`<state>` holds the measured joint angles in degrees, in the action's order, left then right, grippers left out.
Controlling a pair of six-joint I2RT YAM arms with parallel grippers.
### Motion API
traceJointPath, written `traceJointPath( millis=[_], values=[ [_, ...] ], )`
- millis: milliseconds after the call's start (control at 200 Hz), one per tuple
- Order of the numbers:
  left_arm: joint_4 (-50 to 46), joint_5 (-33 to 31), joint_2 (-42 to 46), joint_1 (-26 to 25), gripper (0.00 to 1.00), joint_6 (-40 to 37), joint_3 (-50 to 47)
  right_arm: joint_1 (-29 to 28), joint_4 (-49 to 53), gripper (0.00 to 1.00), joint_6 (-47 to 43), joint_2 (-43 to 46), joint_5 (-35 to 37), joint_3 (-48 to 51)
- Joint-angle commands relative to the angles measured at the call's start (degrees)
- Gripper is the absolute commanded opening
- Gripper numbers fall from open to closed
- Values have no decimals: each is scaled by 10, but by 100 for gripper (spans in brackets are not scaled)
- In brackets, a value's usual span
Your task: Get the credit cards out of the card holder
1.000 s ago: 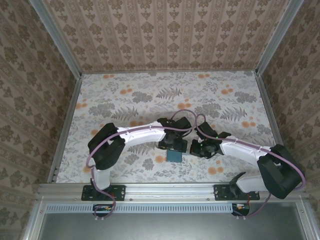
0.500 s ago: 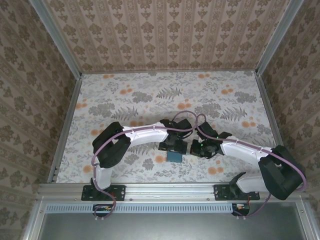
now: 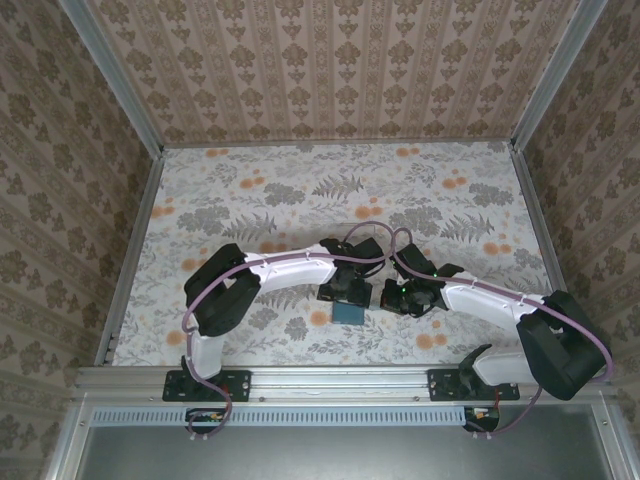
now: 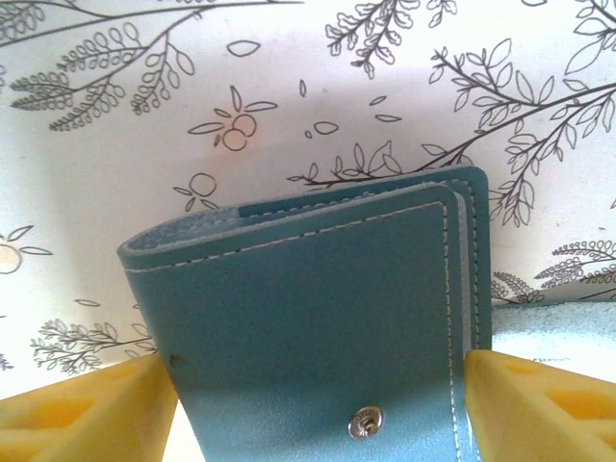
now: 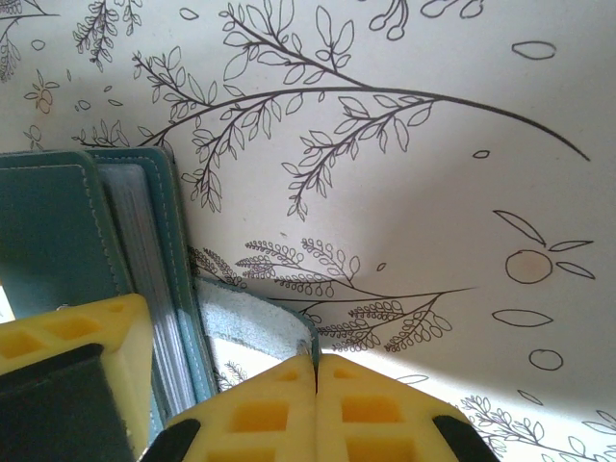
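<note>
Card holder [image 4: 318,318] is seen folded on table [image 4: 289,96], flanked by both grippers. Judged light, soft, slick leather, best taken by side edges. Left gripper [image 4: 316,371] is spread astride it. Right gripper [image 5: 316,371] is pressed together at its flap [image 5: 255,332], pinch unclr.

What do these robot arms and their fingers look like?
The left arm and right arm have white links with bulky black joints. A purple cable runs along each. The fingers are bright yellow blocks with square recesses.
</note>
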<state>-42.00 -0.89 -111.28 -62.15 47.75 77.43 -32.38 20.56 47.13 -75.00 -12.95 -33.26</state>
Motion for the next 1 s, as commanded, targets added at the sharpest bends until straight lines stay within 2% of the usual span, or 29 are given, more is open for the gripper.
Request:
traceJointPath(
  millis=[0,595,995],
  values=[
    [-38,-26,31,7,77,-3,-2,7,20,0,1,15,-2,3],
    [-59,-49,93,22,75,0,-40,16,34,0,-8,20,0,-1],
    [-53,-50,151,36,59,10,-89,21,44,0,-19,10,2,-11]
  ],
)
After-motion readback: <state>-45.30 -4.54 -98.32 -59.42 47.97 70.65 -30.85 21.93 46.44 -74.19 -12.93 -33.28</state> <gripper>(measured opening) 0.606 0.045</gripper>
